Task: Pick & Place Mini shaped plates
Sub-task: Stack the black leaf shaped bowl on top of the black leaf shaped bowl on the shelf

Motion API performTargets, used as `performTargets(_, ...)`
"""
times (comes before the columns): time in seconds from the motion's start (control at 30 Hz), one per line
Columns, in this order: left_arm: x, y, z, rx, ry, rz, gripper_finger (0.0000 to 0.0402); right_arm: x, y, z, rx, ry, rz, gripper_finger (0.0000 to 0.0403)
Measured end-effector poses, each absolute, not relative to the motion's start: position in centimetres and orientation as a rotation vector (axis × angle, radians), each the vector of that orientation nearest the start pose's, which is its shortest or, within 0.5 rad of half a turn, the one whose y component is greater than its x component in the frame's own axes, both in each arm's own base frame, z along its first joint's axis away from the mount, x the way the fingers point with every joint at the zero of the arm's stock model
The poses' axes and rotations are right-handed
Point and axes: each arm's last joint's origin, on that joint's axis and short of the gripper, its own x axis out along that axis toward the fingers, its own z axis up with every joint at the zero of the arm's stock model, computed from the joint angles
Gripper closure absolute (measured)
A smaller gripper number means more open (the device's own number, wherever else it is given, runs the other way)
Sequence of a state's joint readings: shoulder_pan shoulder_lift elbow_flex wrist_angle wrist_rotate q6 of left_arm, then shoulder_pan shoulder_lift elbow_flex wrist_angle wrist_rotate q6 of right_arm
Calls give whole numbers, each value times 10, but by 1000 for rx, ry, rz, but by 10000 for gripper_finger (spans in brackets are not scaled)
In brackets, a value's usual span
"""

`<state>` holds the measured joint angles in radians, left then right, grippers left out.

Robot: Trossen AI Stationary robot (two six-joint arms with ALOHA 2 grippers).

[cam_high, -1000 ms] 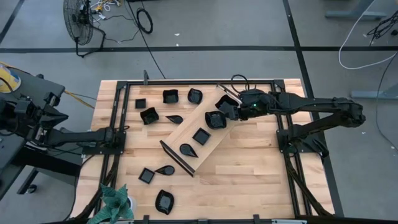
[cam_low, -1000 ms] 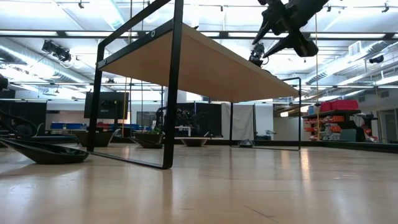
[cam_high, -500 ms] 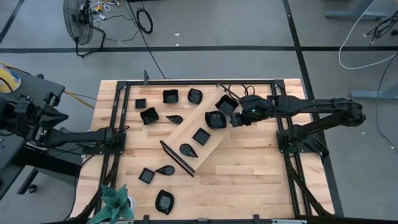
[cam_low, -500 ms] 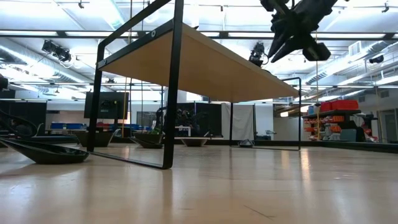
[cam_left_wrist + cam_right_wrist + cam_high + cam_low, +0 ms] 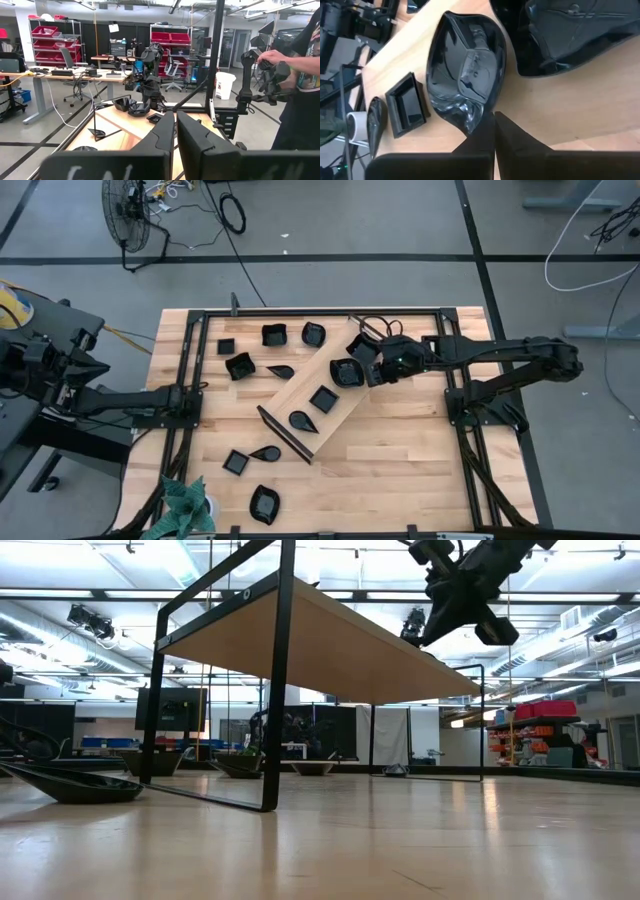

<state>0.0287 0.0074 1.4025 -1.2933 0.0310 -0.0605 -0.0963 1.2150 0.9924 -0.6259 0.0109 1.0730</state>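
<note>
High view: the right gripper hangs over the upper end of the wooden tray, beside a wavy-rimmed plate. More plates lie on the tray and scattered over the bench.
Low view: the right gripper sits high above the bench, fingers together, nothing in them.
Left wrist view: the left gripper waits at the bench's left edge, fingers nearly together, empty.
Right wrist view: fingers together, their tips at the plate's rim; I cannot tell if they pinch it.
Handling: glossy, stiff, light, likely slippery and chippable; pinch the thin rim.
</note>
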Motion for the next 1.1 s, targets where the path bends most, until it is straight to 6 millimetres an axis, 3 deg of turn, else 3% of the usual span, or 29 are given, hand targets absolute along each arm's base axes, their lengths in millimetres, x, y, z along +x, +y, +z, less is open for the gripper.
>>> performTargets(1.1,-164,-6,367,-57,-102,-5,376,244,-24,287,1015,667,-541,403)
